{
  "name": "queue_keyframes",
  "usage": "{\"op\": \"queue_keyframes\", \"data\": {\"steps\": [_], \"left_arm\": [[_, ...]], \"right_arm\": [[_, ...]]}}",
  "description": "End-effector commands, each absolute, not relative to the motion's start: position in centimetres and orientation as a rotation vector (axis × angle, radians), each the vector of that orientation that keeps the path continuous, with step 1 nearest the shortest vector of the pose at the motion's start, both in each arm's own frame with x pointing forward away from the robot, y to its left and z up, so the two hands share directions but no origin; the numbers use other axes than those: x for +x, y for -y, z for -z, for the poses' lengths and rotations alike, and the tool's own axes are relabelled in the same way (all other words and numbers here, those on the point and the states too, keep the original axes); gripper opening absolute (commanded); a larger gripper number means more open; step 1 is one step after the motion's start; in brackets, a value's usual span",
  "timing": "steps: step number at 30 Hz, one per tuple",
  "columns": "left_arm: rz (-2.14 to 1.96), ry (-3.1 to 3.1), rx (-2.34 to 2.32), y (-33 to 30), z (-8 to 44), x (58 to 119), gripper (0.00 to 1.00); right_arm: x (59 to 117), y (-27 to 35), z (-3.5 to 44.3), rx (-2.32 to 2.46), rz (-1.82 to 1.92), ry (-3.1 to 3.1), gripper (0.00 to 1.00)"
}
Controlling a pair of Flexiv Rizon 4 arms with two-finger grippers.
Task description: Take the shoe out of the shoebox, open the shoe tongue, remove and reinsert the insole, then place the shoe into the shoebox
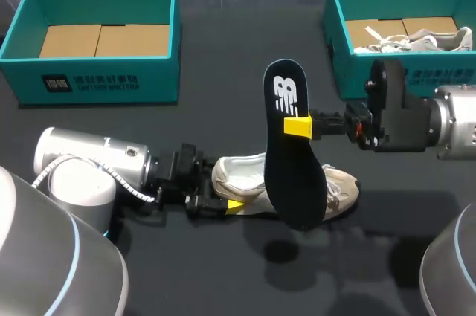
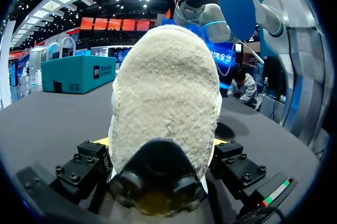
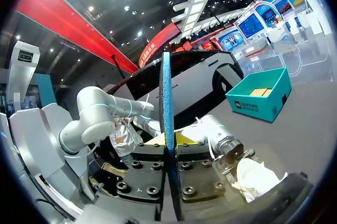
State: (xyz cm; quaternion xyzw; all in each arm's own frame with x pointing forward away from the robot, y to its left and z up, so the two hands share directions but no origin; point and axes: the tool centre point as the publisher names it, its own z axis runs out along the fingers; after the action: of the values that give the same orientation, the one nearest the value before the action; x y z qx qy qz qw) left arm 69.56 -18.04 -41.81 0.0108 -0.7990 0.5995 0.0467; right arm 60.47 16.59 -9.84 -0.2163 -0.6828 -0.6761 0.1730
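A white and beige shoe (image 1: 338,191) lies on the dark table near the middle. My left gripper (image 1: 223,191) holds its heel, one yellow-tipped finger (image 1: 235,205) pressed on each side. In the left wrist view the fuzzy heel of the shoe (image 2: 166,87) fills the space between the fingers of the left gripper (image 2: 160,145). The black insole (image 1: 294,182) stands upright just above the shoe, logo end up. My right gripper (image 1: 299,126) is shut on its upper part. In the right wrist view the insole (image 3: 166,92) is edge-on, clamped in the right gripper (image 3: 169,147).
A teal shoebox (image 1: 97,82) with only a cardboard floor stands at the back left. A second teal shoebox (image 1: 338,26) at the back right holds another pale shoe (image 1: 428,39). The right arm's body hangs in front of that box.
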Motion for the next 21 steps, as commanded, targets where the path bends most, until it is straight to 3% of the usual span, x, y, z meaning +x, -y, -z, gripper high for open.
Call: {"op": "queue_keyframes", "data": {"steps": [1, 21], "left_arm": [[-1.8, 2.456, 0.041, 17.7, 42.5, 69.5, 1.0], [-1.461, 2.647, -0.04, 15.1, 41.0, 69.8, 1.0]], "right_arm": [[60.2, -16.7, 9.9, -0.619, 1.918, 1.938, 0.0], [60.2, -16.7, 9.9, -0.619, 1.918, 1.938, 0.0]]}}
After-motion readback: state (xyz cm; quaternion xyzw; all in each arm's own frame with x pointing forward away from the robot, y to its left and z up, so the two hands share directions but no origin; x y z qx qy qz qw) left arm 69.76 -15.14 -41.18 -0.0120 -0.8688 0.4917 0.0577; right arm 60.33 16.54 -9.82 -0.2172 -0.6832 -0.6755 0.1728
